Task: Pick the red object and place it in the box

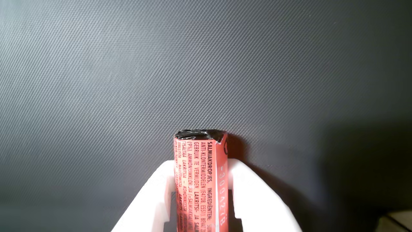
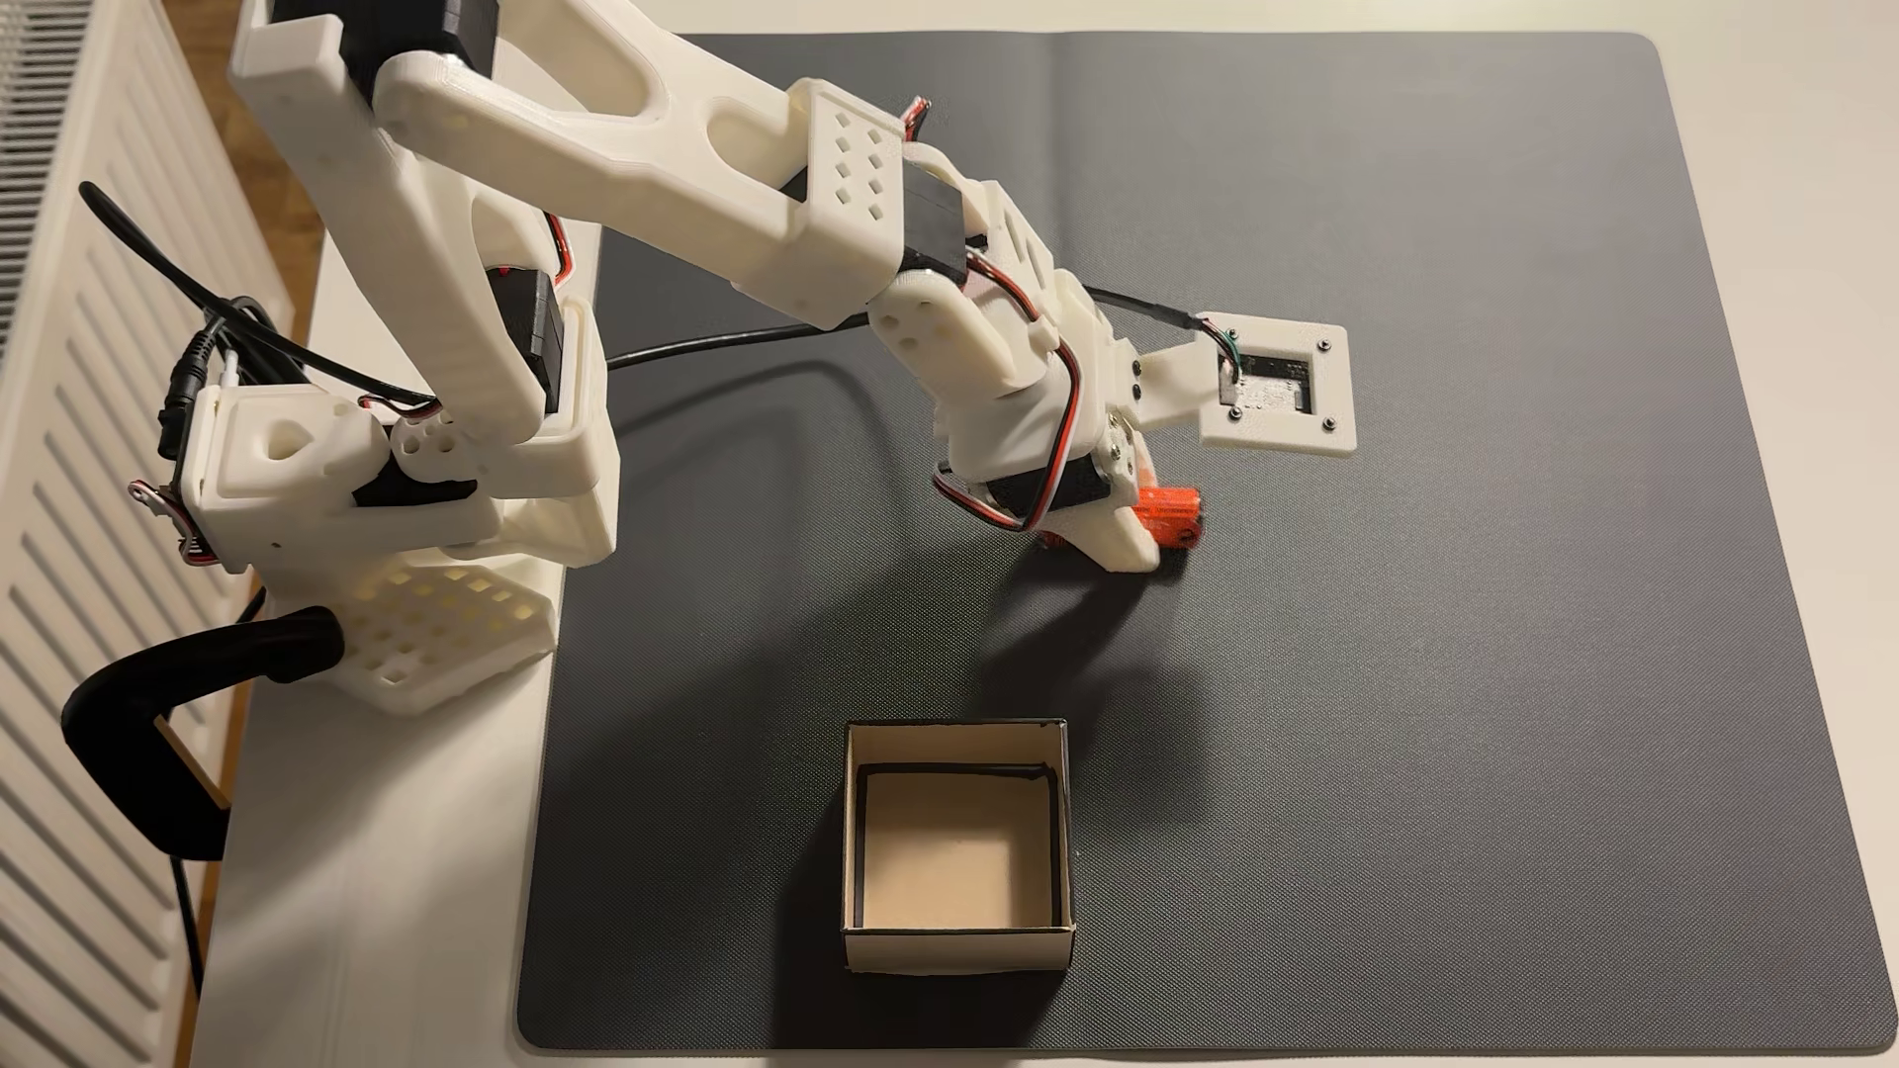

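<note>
Small orange-red cylinder in crinkled shiny wrapper (image 1: 201, 180), bottom centre of the wrist view, sits pinched mid-length between the white plastic fingers (image 1: 251, 193) low over the dark mat (image 2: 1439, 616); likely light, wrapper slick and dentable, so mid-body hold suits.

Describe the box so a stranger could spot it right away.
Start at the big dark mat covering the white table. In the fixed view, the box sits near the mat's bottom edge, below the white arm's claw, which holds the red object. It is a small, square, open-top cardboard box, cream inside with a black line around its floor, and nothing in it.
</note>
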`<state>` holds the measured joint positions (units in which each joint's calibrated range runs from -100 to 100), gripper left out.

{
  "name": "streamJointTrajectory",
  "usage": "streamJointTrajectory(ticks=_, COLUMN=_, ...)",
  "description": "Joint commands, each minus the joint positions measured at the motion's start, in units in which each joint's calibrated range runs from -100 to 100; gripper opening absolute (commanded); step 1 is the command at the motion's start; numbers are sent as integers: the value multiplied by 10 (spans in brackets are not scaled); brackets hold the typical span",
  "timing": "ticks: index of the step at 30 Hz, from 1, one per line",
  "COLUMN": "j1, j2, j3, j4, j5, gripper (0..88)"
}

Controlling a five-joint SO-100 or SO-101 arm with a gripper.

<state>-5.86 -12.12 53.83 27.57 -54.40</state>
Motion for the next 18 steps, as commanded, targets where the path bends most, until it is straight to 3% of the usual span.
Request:
streamJointTrajectory(ticks=1, j1=4, j2=-80, j3=-82, j4=91, j5=12, gripper=8)
streamJointTrajectory(ticks=8, j1=23, j2=-176, j3=-201, j4=256, j5=40, gripper=8)
streamJointTrajectory(ticks=18, j1=162, j2=-334, j3=-158, j4=320, j5=125, gripper=7)
